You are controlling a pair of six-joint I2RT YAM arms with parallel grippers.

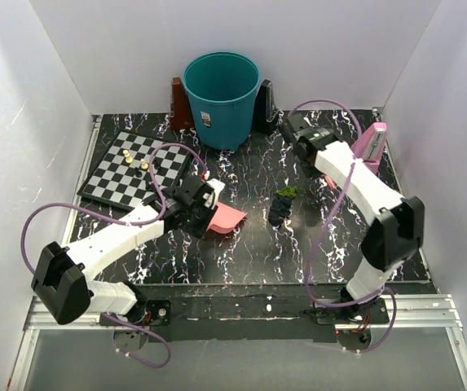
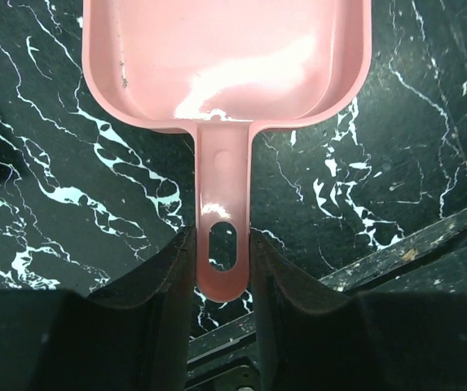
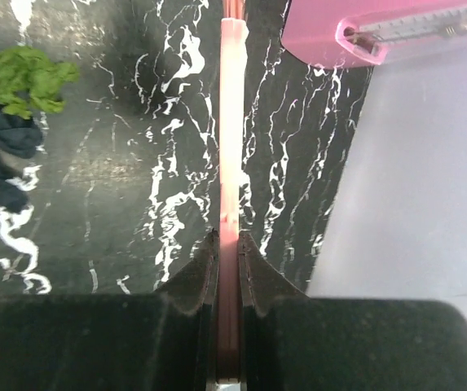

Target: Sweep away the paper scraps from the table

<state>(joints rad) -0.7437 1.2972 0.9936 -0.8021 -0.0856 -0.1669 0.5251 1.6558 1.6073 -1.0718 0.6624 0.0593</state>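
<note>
The paper scraps [image 1: 281,207] lie in one small heap, dark blue with a green wad on top, on the black marbled table [image 1: 241,254] right of centre. In the right wrist view the green wad [image 3: 23,76] and dark blue wads [image 3: 1,140] sit at the upper left. My left gripper [image 1: 204,213] is shut on the handle of a pink dustpan [image 1: 226,218], whose empty pan [image 2: 225,61] is held above the table left of the heap. My right gripper [image 1: 318,166] is shut on a thin pink handle [image 3: 230,122], right of and behind the heap. The left gripper [image 2: 222,234] and right gripper [image 3: 227,238] show shut.
A teal bin [image 1: 221,98] stands at the back centre, between a brown metronome [image 1: 179,103] and a black one [image 1: 266,107]. A chessboard [image 1: 119,181] with small pieces [image 1: 139,164] lies at the back left. A pink metronome [image 1: 372,143] stands by the right wall [image 3: 412,187].
</note>
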